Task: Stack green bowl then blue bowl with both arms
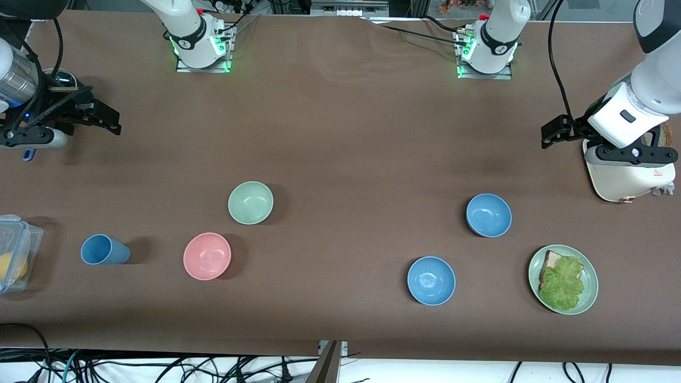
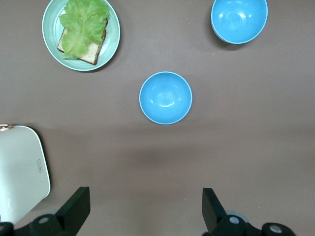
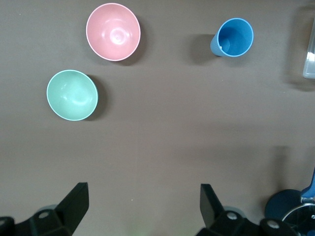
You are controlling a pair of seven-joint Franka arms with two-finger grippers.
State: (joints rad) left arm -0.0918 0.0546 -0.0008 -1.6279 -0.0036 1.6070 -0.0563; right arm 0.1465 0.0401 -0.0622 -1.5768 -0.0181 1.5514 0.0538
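The pale green bowl [image 1: 250,202] [image 3: 72,95] sits empty beside a pink bowl [image 1: 207,256] [image 3: 113,31], toward the right arm's end of the table. The muted blue bowl [image 1: 488,215] [image 2: 165,97] stands toward the left arm's end. My right gripper [image 1: 109,121] [image 3: 144,194] hangs open and empty over bare table at its own end, well apart from the green bowl. Open and empty too, my left gripper [image 1: 550,134] [image 2: 146,196] hovers over bare table next to a white appliance, a short way from the blue bowl.
A brighter, glossier blue bowl [image 1: 431,280] [image 2: 239,19] lies nearer the front camera. Beside it is a green plate [image 1: 589,290] [image 2: 112,34] with bread and lettuce. The white appliance [image 1: 628,178], a blue cup [image 1: 104,250] [image 3: 235,37] and a clear plastic box [image 1: 13,260] stand near the table's ends.
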